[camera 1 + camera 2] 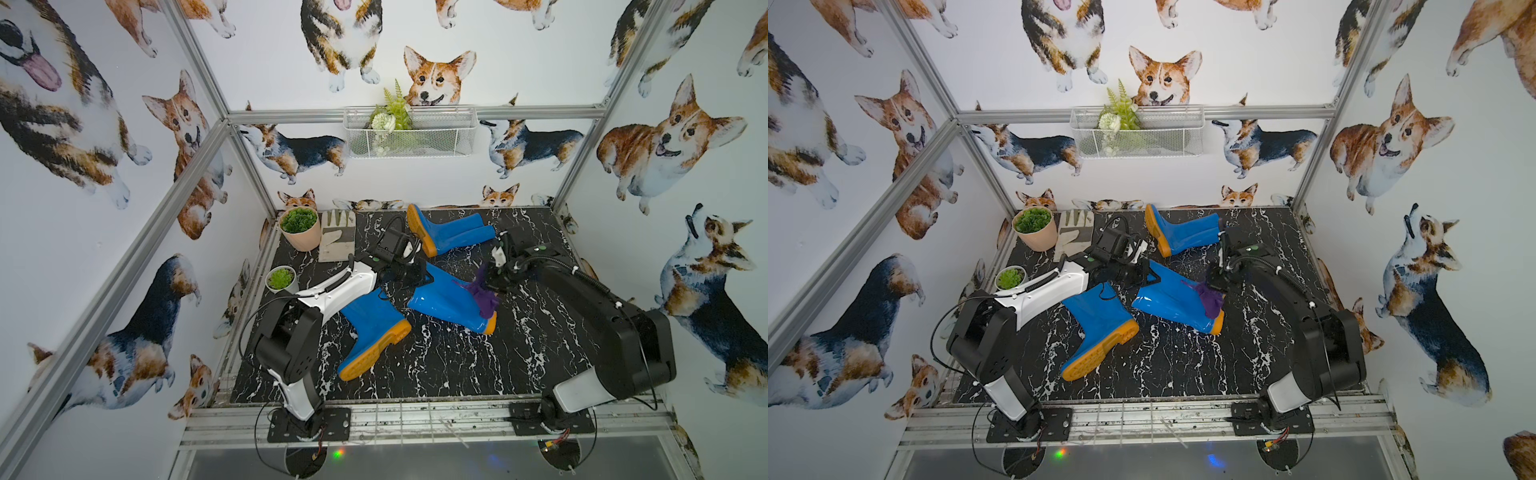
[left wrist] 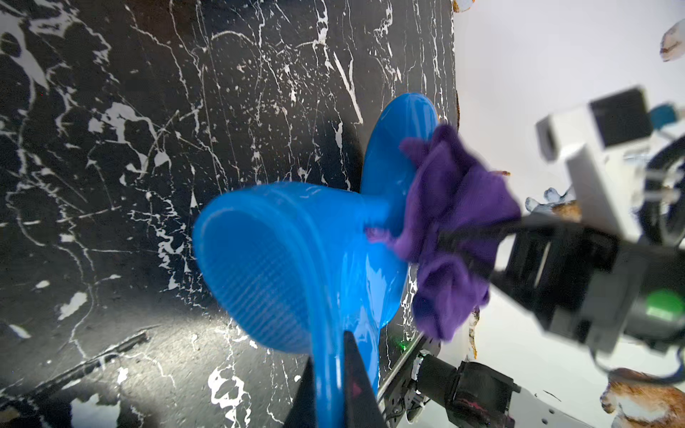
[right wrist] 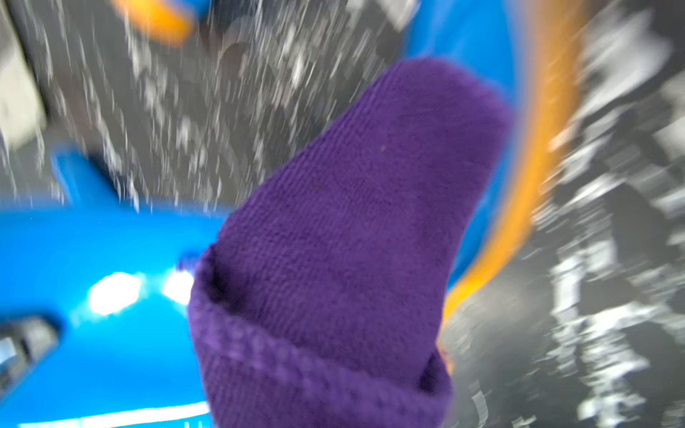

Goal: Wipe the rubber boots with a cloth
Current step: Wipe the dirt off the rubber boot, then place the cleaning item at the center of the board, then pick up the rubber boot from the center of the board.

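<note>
The cloth (image 1: pixel 484 295) rests on the middle boot (image 1: pixel 444 297), the far boot (image 1: pixel 455 232) behind it.

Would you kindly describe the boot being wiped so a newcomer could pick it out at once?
On the black marbled tabletop, look to the middle, between the two arms, where the wiped boot lies on its side. The back boot and the front boot are bare; only this one has the purple cloth draped over its foot.

White walls (image 1: pixel 291 62) printed with corgis (image 1: pixel 436 79), a silver metal frame (image 1: pixel 291 116), a wire basket (image 1: pixel 440 137) of greenery (image 1: pixel 395 111), black marbled tabletop (image 1: pixel 436 365).
</note>
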